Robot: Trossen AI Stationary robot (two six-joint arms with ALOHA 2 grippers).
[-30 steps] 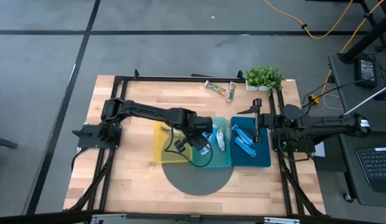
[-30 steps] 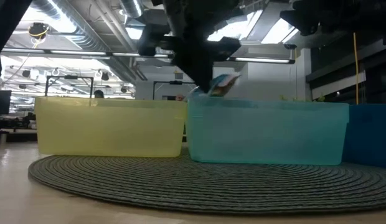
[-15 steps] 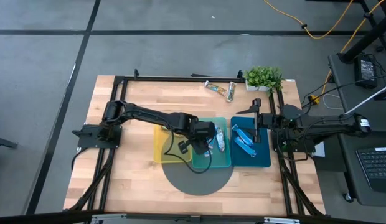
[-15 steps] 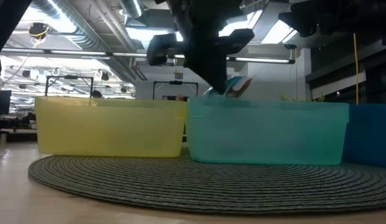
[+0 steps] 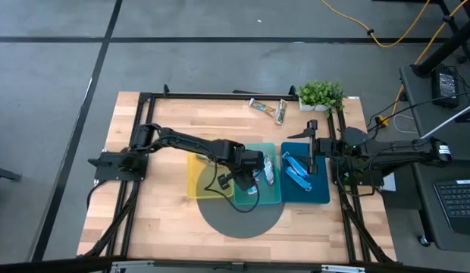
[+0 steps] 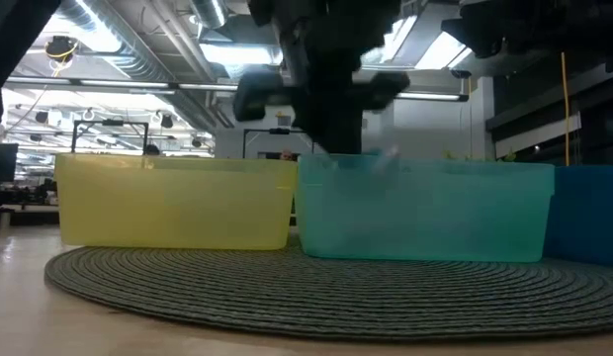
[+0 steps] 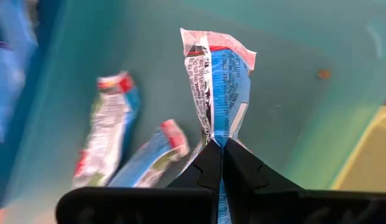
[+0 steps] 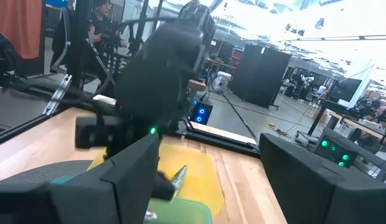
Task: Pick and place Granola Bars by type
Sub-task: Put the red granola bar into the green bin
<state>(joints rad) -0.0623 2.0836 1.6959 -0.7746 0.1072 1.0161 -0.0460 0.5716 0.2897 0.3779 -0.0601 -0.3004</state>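
You look straight down on the whole table point(image 5: 151, 220) from above. Your low camera sits at mat level, facing the teal tray point(image 6: 425, 213), centre-right of frame, which the close left wrist view shares; your right wrist camera looks across toward the left arm.

I see a light wood table point(image 5: 159, 220) with visible plank grain, translucent smooth plastic trays point(image 6: 425, 213), a ribbed woven grey mat point(image 6: 306, 292), and a glossy crinkled foil bar point(image 7: 221, 84) wrapper.
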